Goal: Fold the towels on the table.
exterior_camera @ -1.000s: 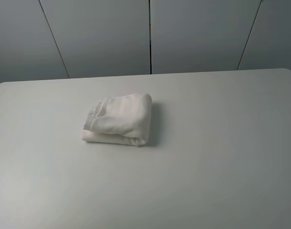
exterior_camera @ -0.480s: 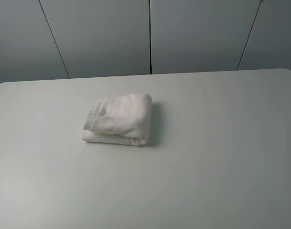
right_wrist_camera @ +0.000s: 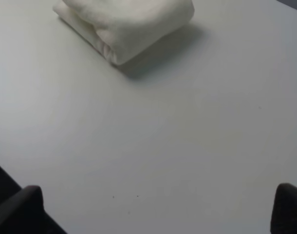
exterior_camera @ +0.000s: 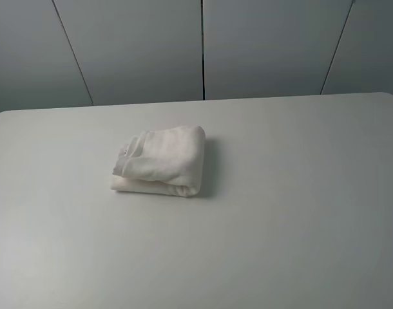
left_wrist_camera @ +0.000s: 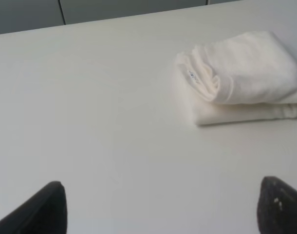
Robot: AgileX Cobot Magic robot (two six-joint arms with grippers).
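The white towel (exterior_camera: 161,161) lies folded in a thick bundle on the white table (exterior_camera: 287,219), left of centre. A small label (left_wrist_camera: 191,74) shows at its folded end. Neither gripper shows in the exterior high view. In the left wrist view my left gripper (left_wrist_camera: 160,214) is open and empty, with its dark fingertips (left_wrist_camera: 46,209) wide apart and well short of the towel (left_wrist_camera: 241,78). In the right wrist view my right gripper (right_wrist_camera: 153,209) is open and empty too, also well away from the towel (right_wrist_camera: 126,24). Both hover over bare tabletop.
Grey wall panels (exterior_camera: 203,45) stand behind the table's far edge. The table's rounded far corners show at the left and right of the exterior high view. Bare tabletop surrounds the towel on all sides.
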